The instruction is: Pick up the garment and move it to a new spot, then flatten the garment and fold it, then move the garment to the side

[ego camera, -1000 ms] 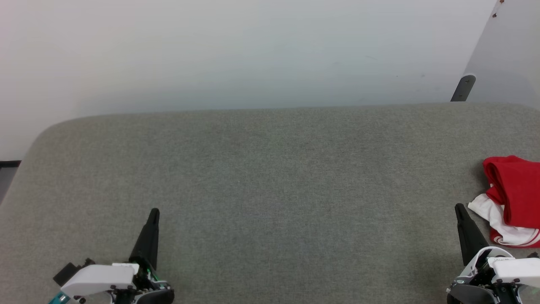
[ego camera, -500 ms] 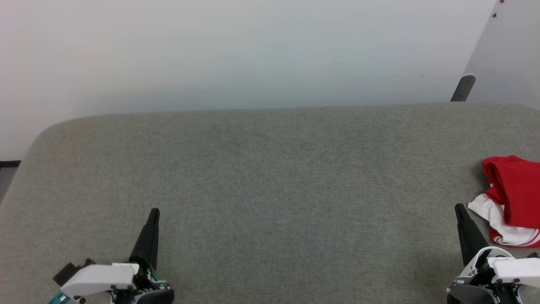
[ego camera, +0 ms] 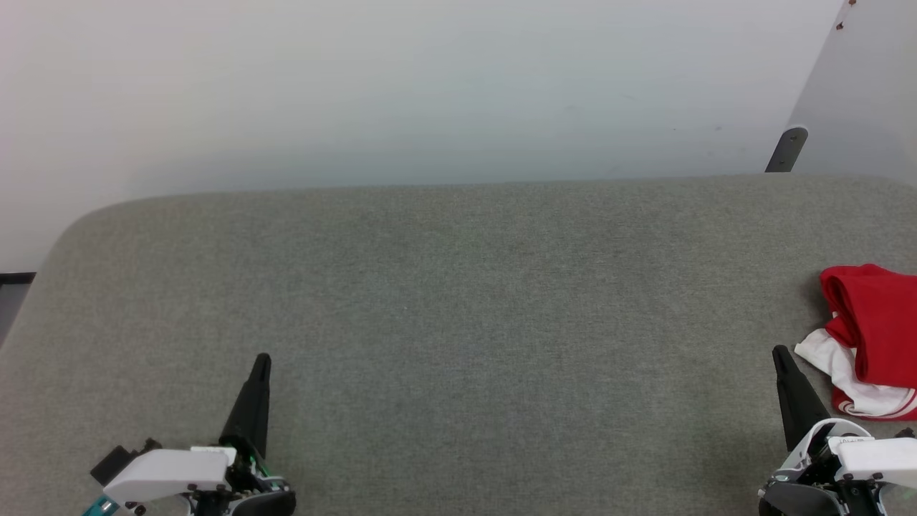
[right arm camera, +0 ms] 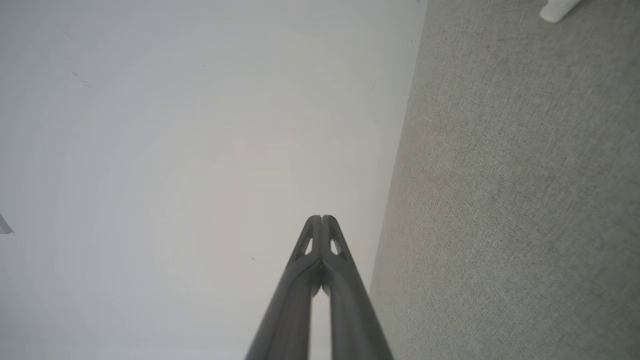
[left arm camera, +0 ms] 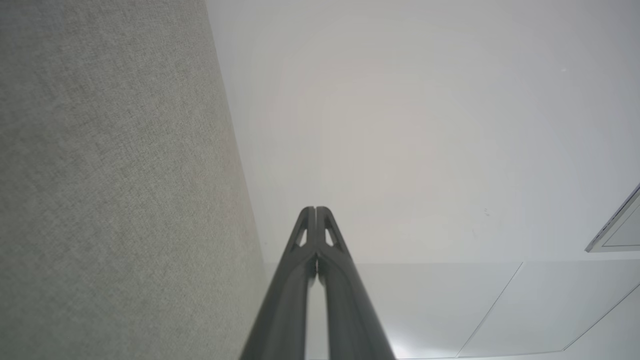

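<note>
Head view: garment (ego camera: 870, 322) bunched just beside right tool (ego camera: 778, 352) (not touching, tips together).

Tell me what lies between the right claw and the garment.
Nothing lies there. In the head view, just a narrow strip of the bare grey fabric surface separates the shut right claw from the crumpled garment.

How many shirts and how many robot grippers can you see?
Shirts: 1, the garment, red and white, bunched up at the right edge of the head view.
Robot grippers: 2, the left gripper and the right gripper, both with fingers shut.
Total: 3
</note>
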Tool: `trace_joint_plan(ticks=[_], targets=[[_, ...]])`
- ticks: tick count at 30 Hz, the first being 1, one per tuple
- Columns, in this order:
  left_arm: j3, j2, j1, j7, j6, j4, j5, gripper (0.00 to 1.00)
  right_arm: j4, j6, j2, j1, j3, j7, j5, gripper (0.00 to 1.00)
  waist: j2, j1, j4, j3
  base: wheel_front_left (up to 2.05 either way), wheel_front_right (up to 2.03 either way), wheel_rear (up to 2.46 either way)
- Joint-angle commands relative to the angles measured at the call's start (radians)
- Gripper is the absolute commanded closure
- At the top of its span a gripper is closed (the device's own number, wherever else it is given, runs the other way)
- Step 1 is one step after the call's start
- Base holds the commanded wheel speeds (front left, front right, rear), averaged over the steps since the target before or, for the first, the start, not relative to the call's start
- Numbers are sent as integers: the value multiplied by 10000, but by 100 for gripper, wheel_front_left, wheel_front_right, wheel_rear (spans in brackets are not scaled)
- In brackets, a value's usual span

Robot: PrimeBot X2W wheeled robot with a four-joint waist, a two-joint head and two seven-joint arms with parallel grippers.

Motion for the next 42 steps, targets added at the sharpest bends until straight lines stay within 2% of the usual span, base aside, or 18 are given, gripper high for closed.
trace_joint_plan(ticks=[1,42], targets=[[17,1,-88,25,-57,6,-33,100,-2,4,37,-30,4,22,41,100,0,0,0,0,0,0,0],[17,2,-87,24,-58,5,-34,100,-2,4,37,-30,5,21,42,100,0,0,0,0,0,0,0]])
